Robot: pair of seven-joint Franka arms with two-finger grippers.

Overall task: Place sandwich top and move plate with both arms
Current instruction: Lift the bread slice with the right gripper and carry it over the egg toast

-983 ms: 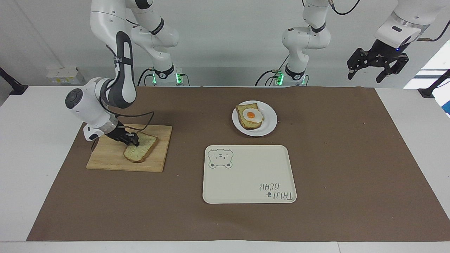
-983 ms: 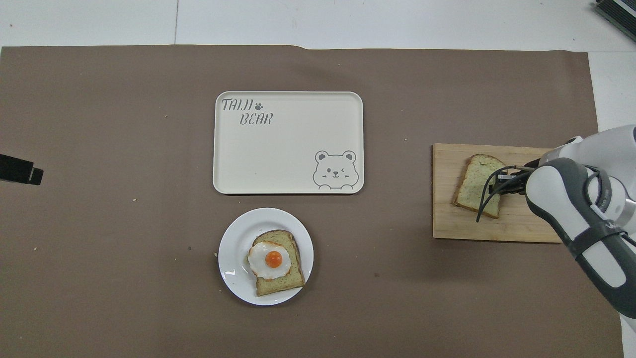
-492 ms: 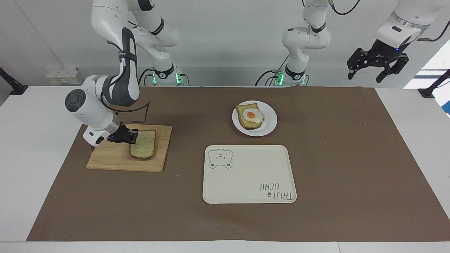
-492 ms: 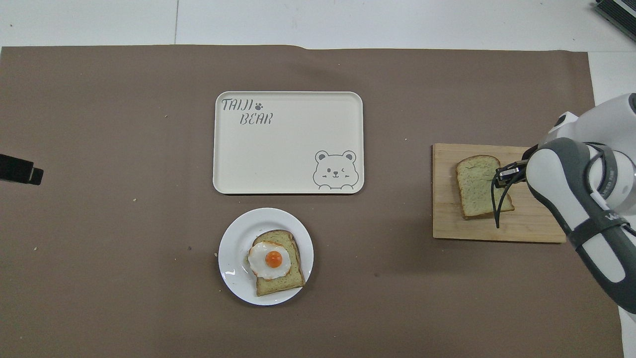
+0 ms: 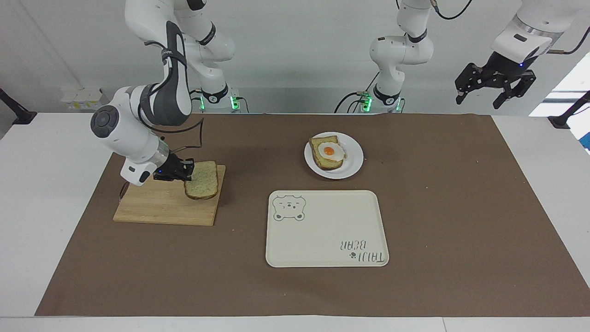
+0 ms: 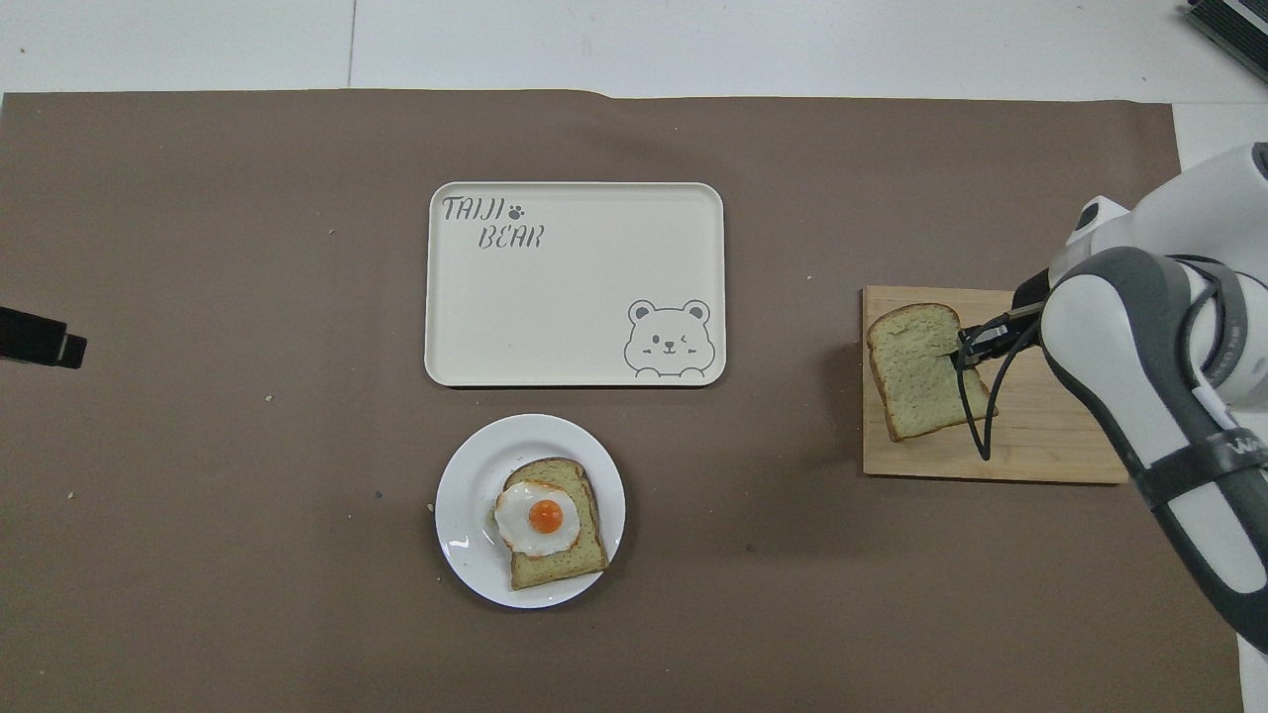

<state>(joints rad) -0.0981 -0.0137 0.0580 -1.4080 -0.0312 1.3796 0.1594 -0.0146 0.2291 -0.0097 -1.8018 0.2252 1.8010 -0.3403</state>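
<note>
The sandwich top (image 5: 202, 180) (image 6: 923, 369), a plain speckled slice with brown crust, hangs just above the wooden cutting board (image 5: 156, 205) (image 6: 1040, 436), over the board's edge toward the plate. My right gripper (image 5: 186, 171) (image 6: 963, 342) is shut on the slice's edge. The small white plate (image 5: 352, 154) (image 6: 466, 505) sits mid-table and carries a bread slice with a fried egg (image 5: 328, 151) (image 6: 543, 517). My left gripper (image 5: 494, 87) waits open, high in the air at the left arm's end of the table; only its dark tip (image 6: 40, 338) shows in the overhead view.
A cream rectangular tray with a bear drawing (image 5: 326, 228) (image 6: 575, 282) lies farther from the robots than the plate. A brown mat (image 5: 461, 207) (image 6: 198, 248) covers most of the table. The cutting board lies toward the right arm's end.
My right gripper closed on the plain slice, lifted it off the board and carried it toward the plate's side of the board. The left arm has not moved.
</note>
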